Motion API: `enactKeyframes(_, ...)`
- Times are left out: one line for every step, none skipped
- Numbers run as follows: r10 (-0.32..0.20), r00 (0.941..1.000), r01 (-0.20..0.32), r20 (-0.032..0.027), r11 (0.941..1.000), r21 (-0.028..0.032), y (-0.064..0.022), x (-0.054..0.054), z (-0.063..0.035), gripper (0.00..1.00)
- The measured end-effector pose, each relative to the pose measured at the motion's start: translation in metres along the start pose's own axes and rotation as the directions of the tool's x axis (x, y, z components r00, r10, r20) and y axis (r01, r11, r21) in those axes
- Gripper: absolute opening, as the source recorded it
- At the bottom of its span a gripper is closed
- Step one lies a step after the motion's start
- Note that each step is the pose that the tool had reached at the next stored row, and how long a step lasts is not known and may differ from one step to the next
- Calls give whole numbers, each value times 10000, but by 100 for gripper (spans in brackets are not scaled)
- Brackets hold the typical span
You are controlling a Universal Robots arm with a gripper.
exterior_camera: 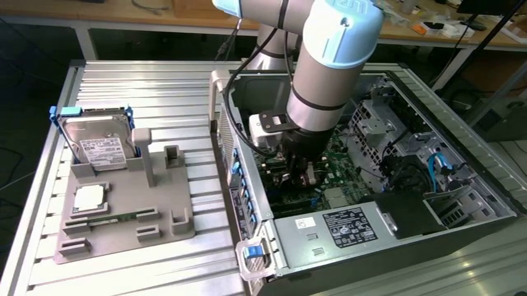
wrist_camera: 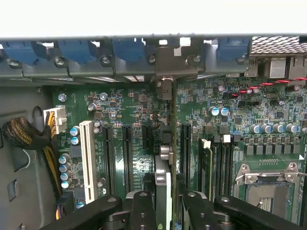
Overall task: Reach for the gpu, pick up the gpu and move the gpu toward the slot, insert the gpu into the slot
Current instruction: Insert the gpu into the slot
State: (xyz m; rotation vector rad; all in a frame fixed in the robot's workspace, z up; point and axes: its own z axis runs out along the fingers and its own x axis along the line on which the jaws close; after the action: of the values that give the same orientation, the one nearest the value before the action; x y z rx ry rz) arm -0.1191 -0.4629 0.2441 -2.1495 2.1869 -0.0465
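The arm reaches down into the open computer case (exterior_camera: 461, 203), which lies on its side on the slatted metal counter (exterior_camera: 140, 80). In the wrist view the 2 black fingers (wrist_camera: 144, 211) pinch the card (wrist_camera: 163, 191) edge-on between them; the card stands upright and runs away from the fingers toward the case's rear wall, its metal end bracket (wrist_camera: 168, 62) lying against that wall among the blue clips (wrist_camera: 76, 50). The card sits over the motherboard (wrist_camera: 268, 120), in line with a slot (wrist_camera: 147, 136) among the row of long connectors; whether it is seated cannot be told. On the exterior view's left, a grey holder (exterior_camera: 123, 209) carries a hard drive (exterior_camera: 99, 145) and a processor chip (exterior_camera: 89, 197).
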Motion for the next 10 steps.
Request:
enactKeyframes(0,10000,0,0,10000,0,0,0,0,27)
enactKeyframes(0,10000,0,0,10000,0,0,0,0,27)
enactKeyframes(0,10000,0,0,10000,0,0,0,0,27)
enactKeyframes(0,10000,0,0,10000,0,0,0,0,27)
enactKeyframes(3,10000,-3,26,10000,12,0,-3,10,27)
enactKeyframes(2,10000,-2,17,10000,9,0,-2,9,28)
enactKeyframes(1,10000,-1,13,10000,7,0,-1,6,28)
enactKeyframes(-1,10000,1,-5,10000,-3,-1,-2,-3,34)
enactKeyframes(-2,10000,2,1,10000,2,-1,-3,-6,34)
enactKeyframes(-1,10000,1,-2,10000,6,-1,-7,-18,34)
